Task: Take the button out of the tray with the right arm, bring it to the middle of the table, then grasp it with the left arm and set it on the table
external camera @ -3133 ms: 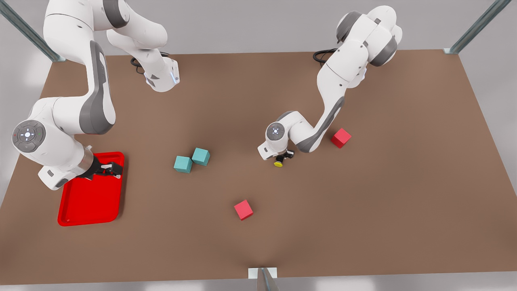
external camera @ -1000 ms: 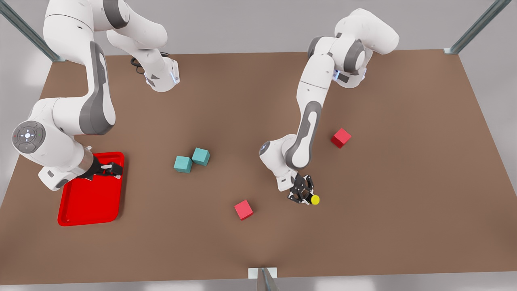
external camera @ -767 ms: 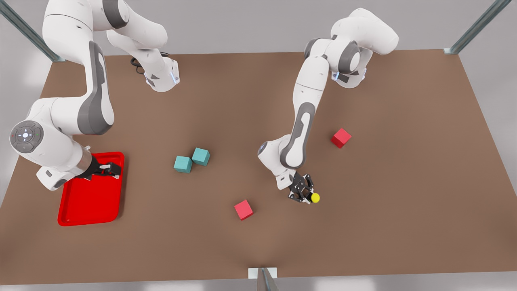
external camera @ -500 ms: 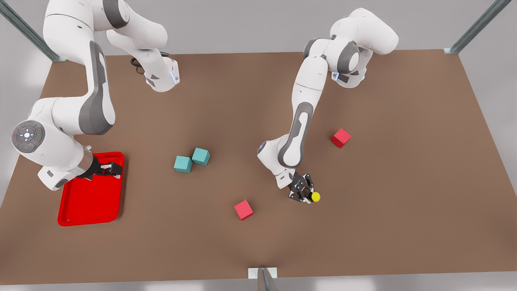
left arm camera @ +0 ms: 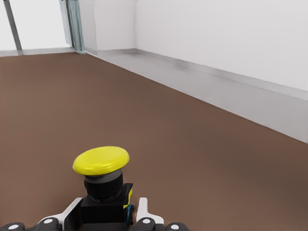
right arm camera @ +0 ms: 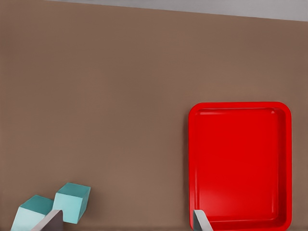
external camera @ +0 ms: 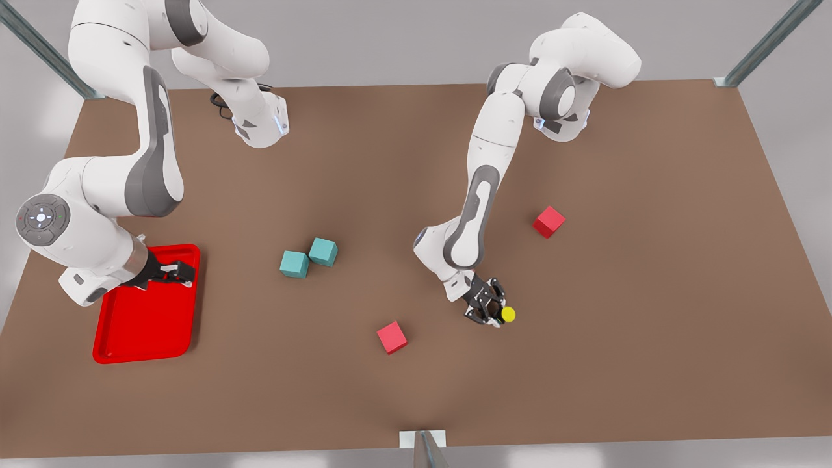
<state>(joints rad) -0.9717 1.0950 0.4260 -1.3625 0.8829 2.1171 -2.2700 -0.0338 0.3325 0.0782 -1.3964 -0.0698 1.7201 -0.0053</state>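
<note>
Button-setting comes down to height: the bench lies directly under the left hand, right of centre in the front view. The red tray sits far off, beneath the waiting right hand, its fingers spread. The left hand pinches the button by its black body, yellow cap pointing outward beyond the fingertips.

No readable text, labels, brand names, numbers or signs appear anywhere. The round grey cap on one arm's joint carries small white marks and coloured dots, but they form no legible characters.
</note>
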